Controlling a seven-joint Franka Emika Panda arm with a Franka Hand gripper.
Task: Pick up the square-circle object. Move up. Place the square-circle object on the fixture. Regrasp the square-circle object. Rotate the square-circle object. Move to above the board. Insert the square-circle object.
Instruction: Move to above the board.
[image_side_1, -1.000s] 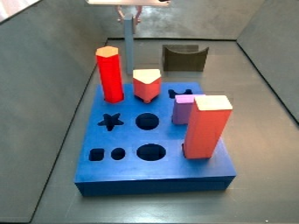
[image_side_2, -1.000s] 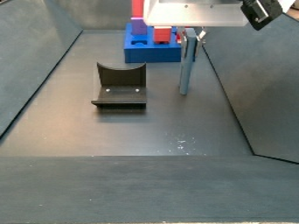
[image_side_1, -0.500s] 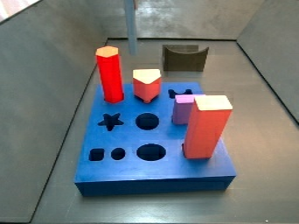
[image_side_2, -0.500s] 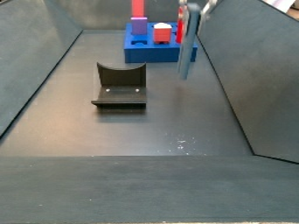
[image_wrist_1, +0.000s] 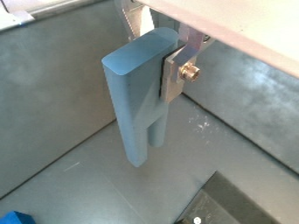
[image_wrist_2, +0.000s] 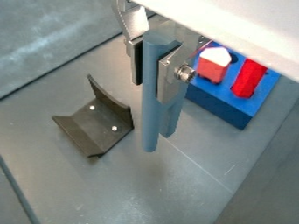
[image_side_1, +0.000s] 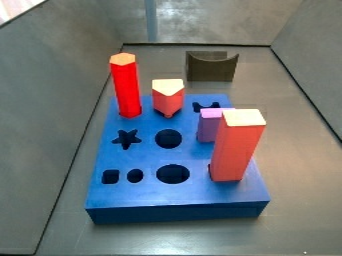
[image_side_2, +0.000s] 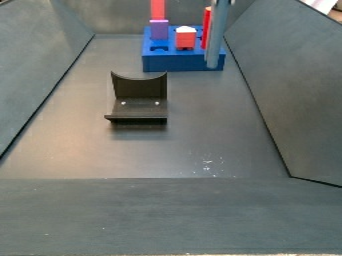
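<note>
Since the earlier frames we see the bar carried higher: in a side view it now shows only as a sliver at the top edge, where before its whole length hung above the floor. Our gripper (image_wrist_1: 163, 63) is clamped on the square-circle object (image_wrist_1: 138, 96), which hangs upright with its lower end clear of the grey floor (image_wrist_1: 70, 140). In both wrist views a silver finger plate (image_wrist_2: 167, 73) presses flat against the upper part of the bar, fastened with a brass-coloured screw (image_wrist_1: 188, 73). We see the bar's lower end split into two prongs (image_wrist_1: 142, 144).

In a wrist view the fixture (image_wrist_2: 91, 127) lies on the floor below and to one side of the bar, apart from it. The board (image_wrist_2: 233, 96) sits farther off, bearing a red peg (image_wrist_2: 247, 76) and a red-and-white piece (image_wrist_2: 212, 64).

In a side view the board (image_side_1: 140, 195) carries the tall red peg (image_side_1: 126, 86), a salmon block (image_side_1: 238, 145) and a small purple piece (image_side_1: 210, 126), with the fixture (image_side_1: 209, 66) behind it. We find the bar's end (image_side_2: 219, 25) near the top edge there, above the board (image_side_2: 171, 59).
</note>
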